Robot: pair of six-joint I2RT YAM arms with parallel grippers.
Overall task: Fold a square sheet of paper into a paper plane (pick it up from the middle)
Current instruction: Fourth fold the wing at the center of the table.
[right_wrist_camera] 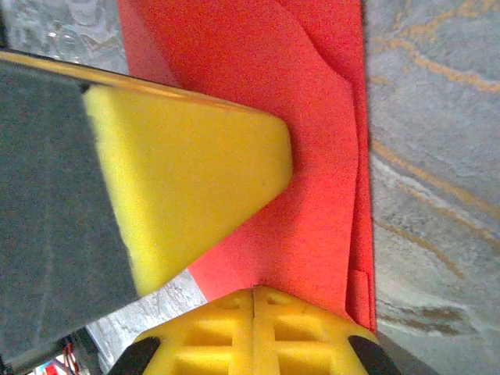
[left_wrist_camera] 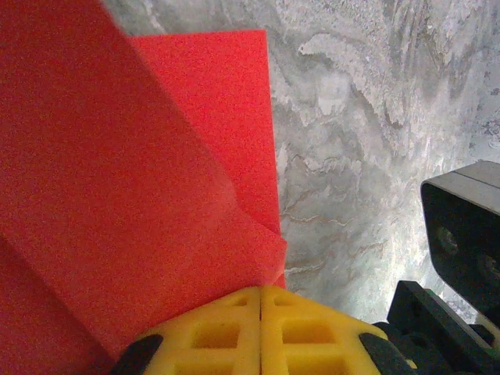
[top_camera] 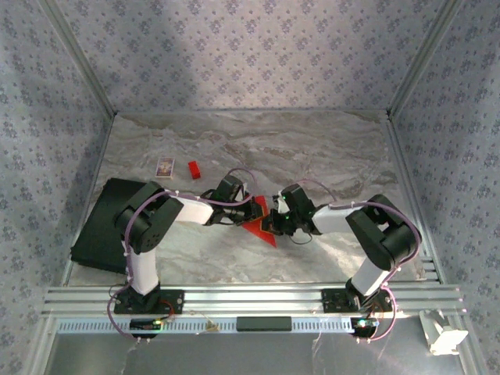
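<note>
Left hand [left_wrist_camera: 260, 295], fingers pressed together, pinches a raised flap of the thin bright red square sheet of paper [left_wrist_camera: 195, 117] at the centre of the grey marbled surface [top_camera: 312, 148]; the right hand [right_wrist_camera: 254, 297], likewise pressed shut, meets it from 3 o'clock. Already creased to a point toward 5 o'clock, it is no dart yet, so the folding seems about halfway.

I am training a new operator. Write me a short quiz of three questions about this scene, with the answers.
1. True or false: the left tool and the right tool are both shut.
2. What lies closest to the patterned card? A) small red block B) black mat C) aluminium rail
3. Fill in: both tools meet at the folded red ___.
Key: 1 true; 2 B; 3 paper.
</note>
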